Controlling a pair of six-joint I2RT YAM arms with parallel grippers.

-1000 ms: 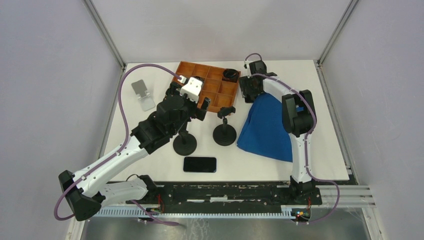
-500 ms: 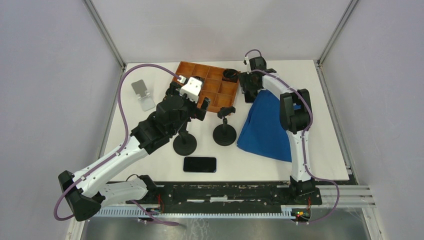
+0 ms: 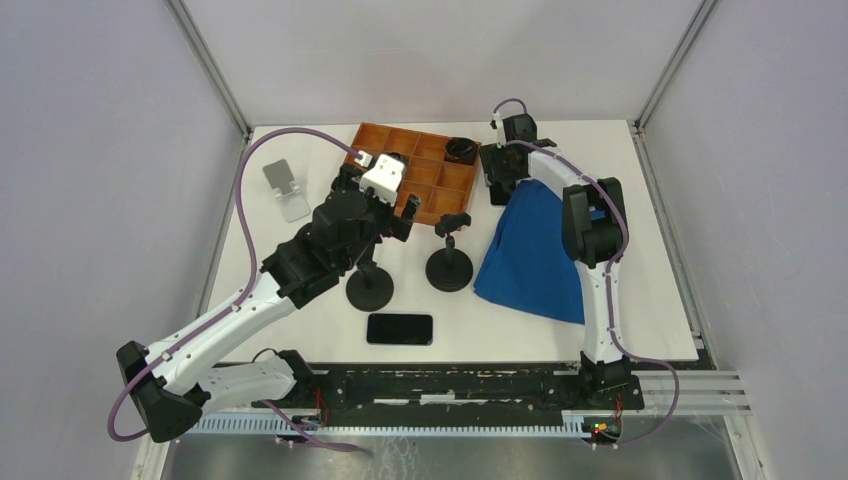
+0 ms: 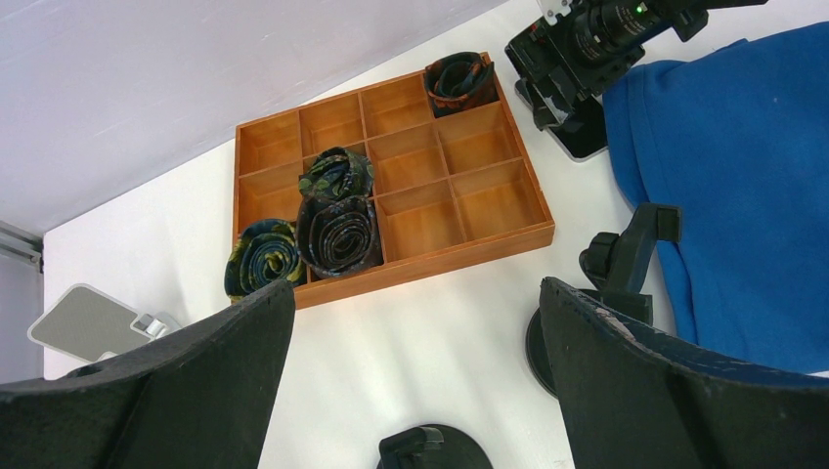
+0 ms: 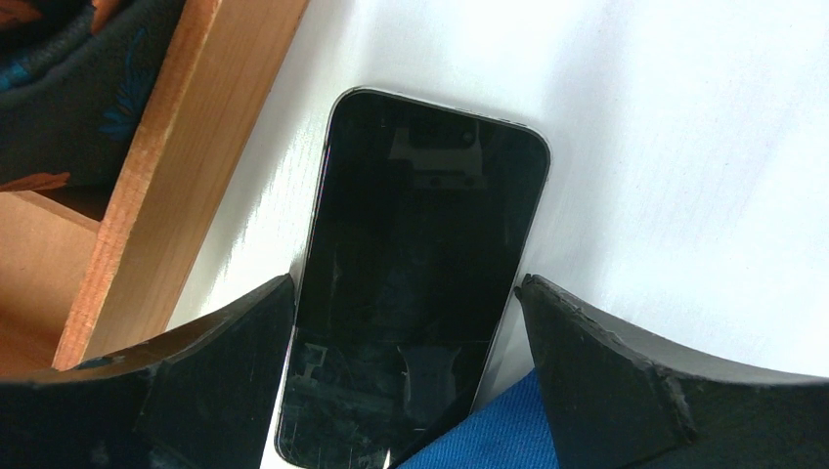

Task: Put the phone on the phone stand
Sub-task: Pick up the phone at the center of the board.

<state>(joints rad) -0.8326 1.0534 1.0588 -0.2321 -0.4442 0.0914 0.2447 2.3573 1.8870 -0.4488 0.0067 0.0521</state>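
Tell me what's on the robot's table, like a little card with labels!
phone by tray: flat on the table beside the wooden tray, blue cloth at one end
right tool: open, a finger on each side of that phone
left tool: open, holding nothing, above the table
second phone: flat near the front edge
phone stand: silver, far left, nothing on it
wooden tray: rolled ties in some compartments

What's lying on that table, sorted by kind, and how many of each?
Phones: 2
Rolled ties: 4
Black round-based stands: 2
Silver phone stand: 1
Wooden tray: 1
Blue cloth: 1
Total: 11
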